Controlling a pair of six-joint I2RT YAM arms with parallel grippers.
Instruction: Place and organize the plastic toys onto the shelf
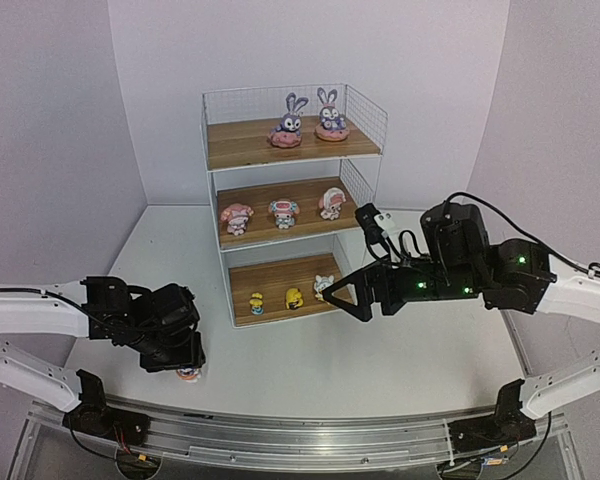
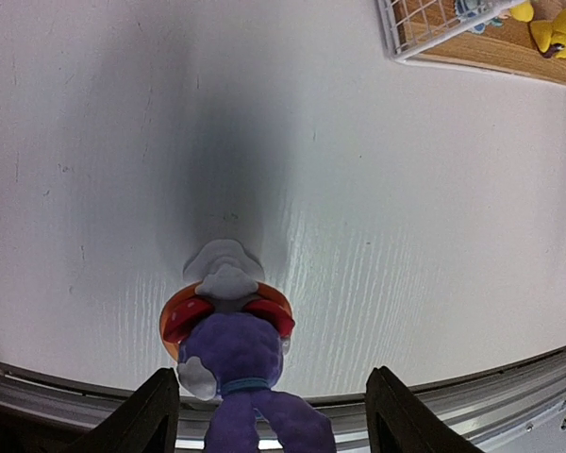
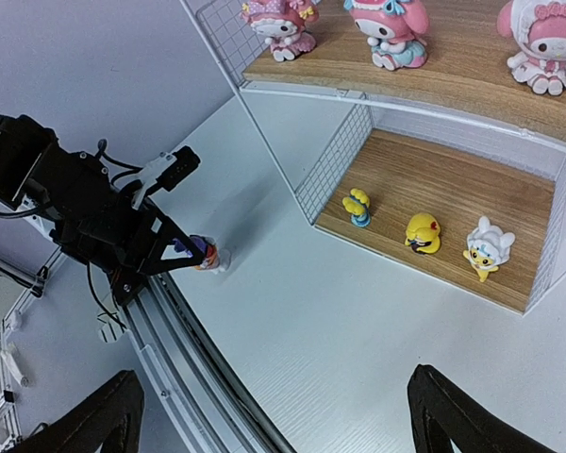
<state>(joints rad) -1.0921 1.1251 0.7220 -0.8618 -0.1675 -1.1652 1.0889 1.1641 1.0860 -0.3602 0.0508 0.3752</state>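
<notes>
The table (image 1: 380,370) is a plain white board with a fine grain and a few faint scuffs. Pale, bare walls (image 1: 40,120) close it in on three sides. A ribbed metal rail (image 1: 300,440) runs along the near edge.

The left gripper (image 2: 274,377) hangs low over that near edge, and its shadow falls as a grey streak ahead of it. Its two dark fingers (image 2: 160,415) are spread, with the one purple bunny (image 2: 234,354) off the shelf between them. The bunny stands on its pink base on the table, just in front of the rail. There is a gap on each side of it as far as I can tell, though the frame cuts off the lower part of the fingers.

The shelf (image 1: 365,115) stands ahead of this hand and off to its right, clear of the back wall.

The right gripper (image 3: 274,371) hovers above the table with its jaws wide and nothing between them. The bottom board lies just ahead of it, holding three small yellowish figures (image 3: 422,231). Above them stand three pink-and-white figures (image 1: 283,211), and on the top board two more bunnies (image 1: 290,122) stand side by side.
</notes>
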